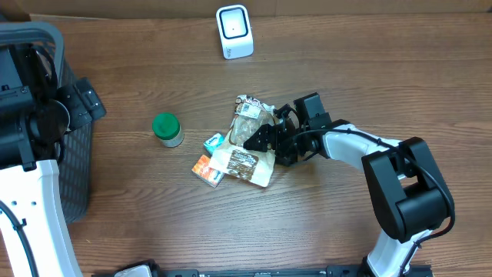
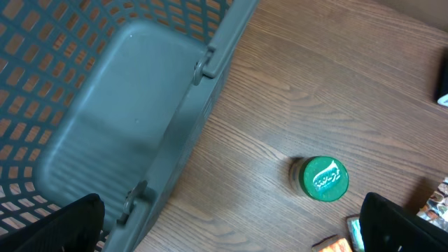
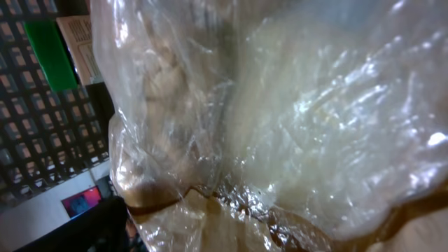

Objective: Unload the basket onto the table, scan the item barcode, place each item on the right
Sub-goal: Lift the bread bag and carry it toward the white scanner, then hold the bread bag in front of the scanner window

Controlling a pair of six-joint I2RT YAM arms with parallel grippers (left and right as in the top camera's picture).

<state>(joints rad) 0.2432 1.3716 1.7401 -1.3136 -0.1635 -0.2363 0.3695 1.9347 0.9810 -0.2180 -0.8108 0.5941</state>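
Observation:
The item at my right gripper point(image 1: 262, 140) is a cream paper bag with a clear crinkled plastic window, lying in a small pile mid-table. In the right wrist view the bag point(image 3: 280, 119) fills nearly the whole frame, pressed close, and only one dark finger point(image 3: 98, 227) shows at the lower left. The jaws stand wide around the bag's edge. No barcode shows. The white scanner point(image 1: 234, 31) stands at the table's far edge. My left gripper point(image 2: 231, 234) hangs open over the rim of the basket, holding nothing.
An orange box point(image 1: 206, 170) and a teal packet point(image 1: 214, 141) lie in the pile. A green-lidded jar point(image 1: 167, 128) stands left of it, jar point(image 2: 323, 178). A grey mesh basket point(image 1: 77, 165) occupies the left edge, basket point(image 2: 126, 105).

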